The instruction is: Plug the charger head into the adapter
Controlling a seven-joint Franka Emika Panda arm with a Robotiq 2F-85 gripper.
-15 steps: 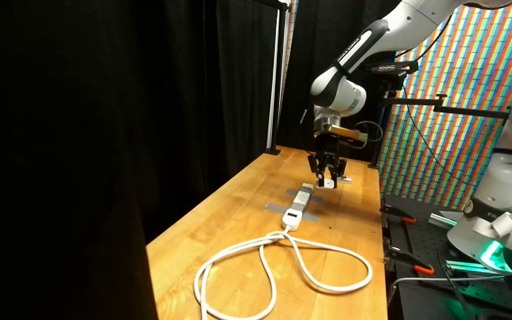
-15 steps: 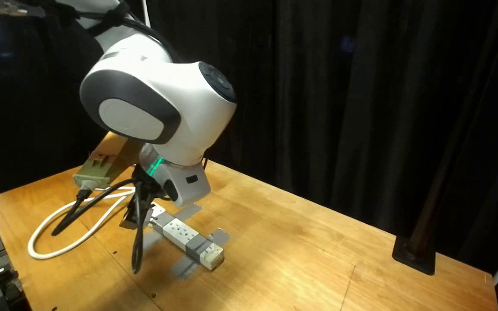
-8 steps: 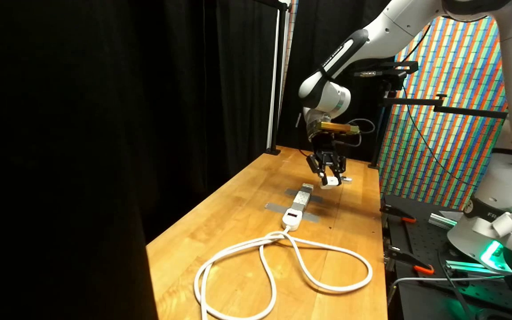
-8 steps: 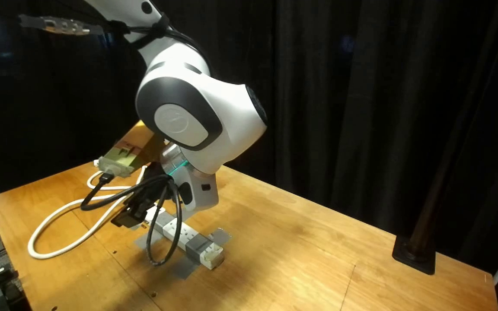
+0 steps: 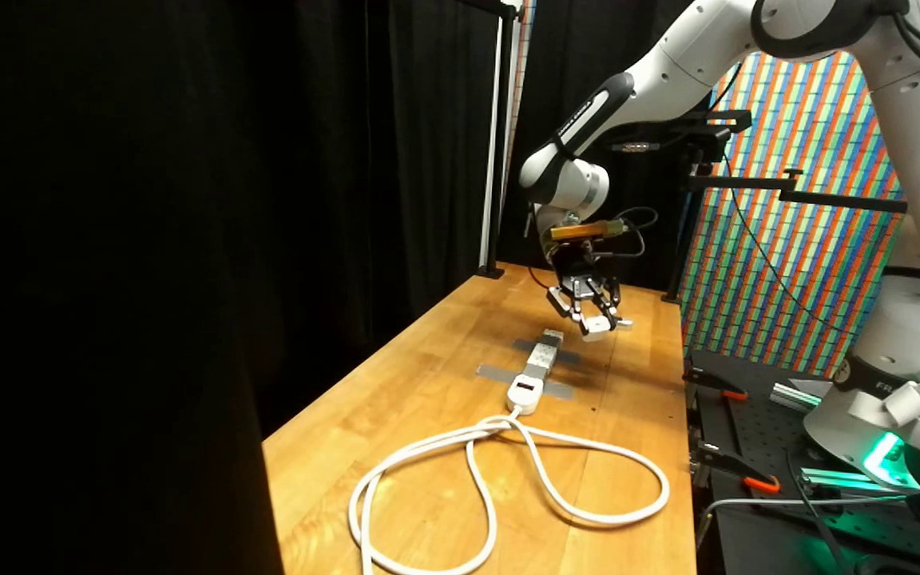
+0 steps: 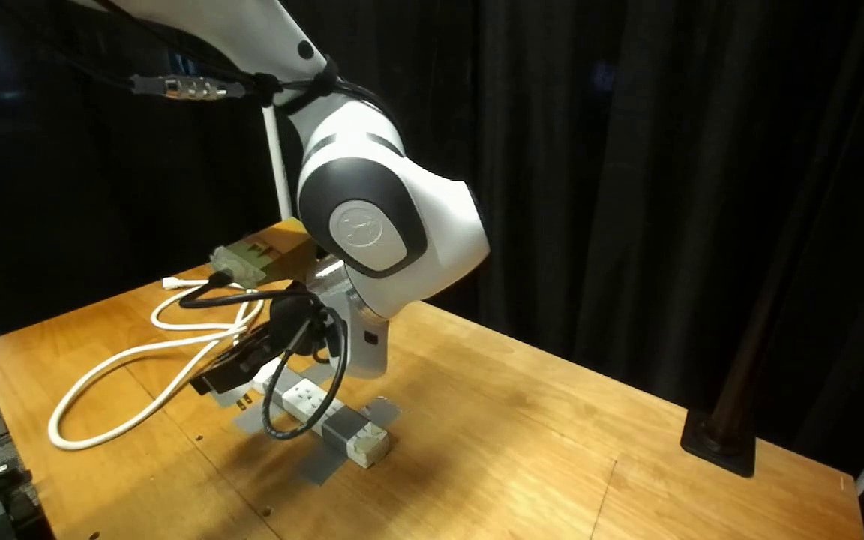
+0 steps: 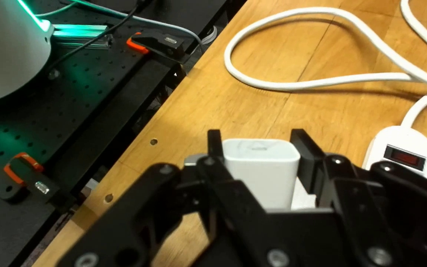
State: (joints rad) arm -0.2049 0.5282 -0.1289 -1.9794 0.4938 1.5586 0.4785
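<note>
Two black fingers (image 7: 307, 157) of the end effector (image 7: 258, 142) are clamped on the charger head (image 7: 263, 178), a small white block, touching it on opposite sides. The block is held tilted above the table (image 6: 514, 450), apart from the adapter (image 5: 541, 358); in an exterior view, two small prongs (image 6: 241, 405) show at its lower end. The adapter, a narrow white strip with sockets (image 6: 304, 395) along its top, lies flat on the table, crossed by strips of grey tape (image 6: 382, 411). The wrist view shows the end with the dark red switch (image 7: 404, 156), where the thick white cable (image 7: 284, 86) leaves and loops across the table. Two orange-and-black clamps (image 7: 161, 42) sit beside the table's edge; black curtains (image 6: 589, 187) hang behind.
</note>
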